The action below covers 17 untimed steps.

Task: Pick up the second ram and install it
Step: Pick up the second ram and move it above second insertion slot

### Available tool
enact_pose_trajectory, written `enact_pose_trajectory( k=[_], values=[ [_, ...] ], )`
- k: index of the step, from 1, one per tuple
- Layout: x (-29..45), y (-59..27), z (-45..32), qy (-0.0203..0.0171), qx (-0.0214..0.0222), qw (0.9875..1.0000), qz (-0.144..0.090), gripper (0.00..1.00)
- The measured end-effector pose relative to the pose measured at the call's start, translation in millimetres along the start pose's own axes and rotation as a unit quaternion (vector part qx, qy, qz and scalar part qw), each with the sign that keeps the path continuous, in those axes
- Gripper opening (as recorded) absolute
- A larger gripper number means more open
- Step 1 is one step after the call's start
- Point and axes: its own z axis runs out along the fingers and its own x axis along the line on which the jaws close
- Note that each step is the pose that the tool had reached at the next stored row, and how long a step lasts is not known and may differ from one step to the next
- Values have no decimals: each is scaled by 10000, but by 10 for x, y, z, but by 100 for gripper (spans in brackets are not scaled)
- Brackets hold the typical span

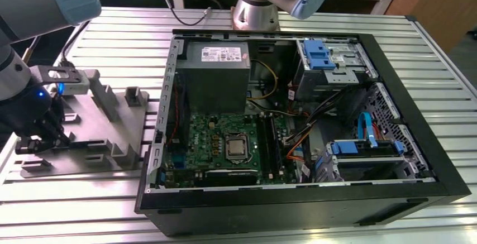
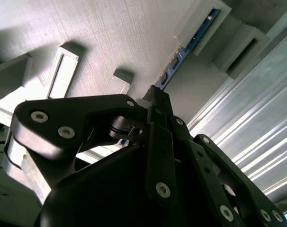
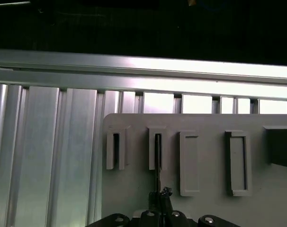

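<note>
The second ram point(image 3: 157, 158) stands on edge in a slotted holder of the grey fixture plate point(image 3: 210, 165). In the second wrist view the ram point(image 2: 193, 40) is a thin blue-green strip running from a raised holder block down to my fingertips. My gripper point(image 1: 44, 137) is low over the plate at the exterior view's left. In both wrist views its black fingers point(image 2: 157, 101) meet on the near end of the stick, so the gripper point(image 3: 161, 197) is shut on it. The stick still sits in its holder.
An open computer case point(image 1: 417, 143) lies to the exterior view's right of the plate, with the motherboard point(image 1: 212, 135) and its long black slots point(image 1: 267, 138) exposed. Cables, a power supply point(image 1: 216, 60) and blue drive bays point(image 1: 320, 54) crowd the case. Everything rests on a ribbed aluminium table point(image 1: 119, 32).
</note>
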Motion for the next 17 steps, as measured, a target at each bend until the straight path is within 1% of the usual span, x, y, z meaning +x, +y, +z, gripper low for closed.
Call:
enact_pose_trajectory(
  k=[1,3,8,13,17],
  values=[
    [0,0,1,-2,1,10000,53,11],
    [0,0,2,-4,3,10000,88,11],
    [0,0,-4,-6,4,10000,90,11],
    [-3,5,-125,-10,3,10000,89,11],
    [-6,11,-248,-9,3,10000,90,11]
  ],
)
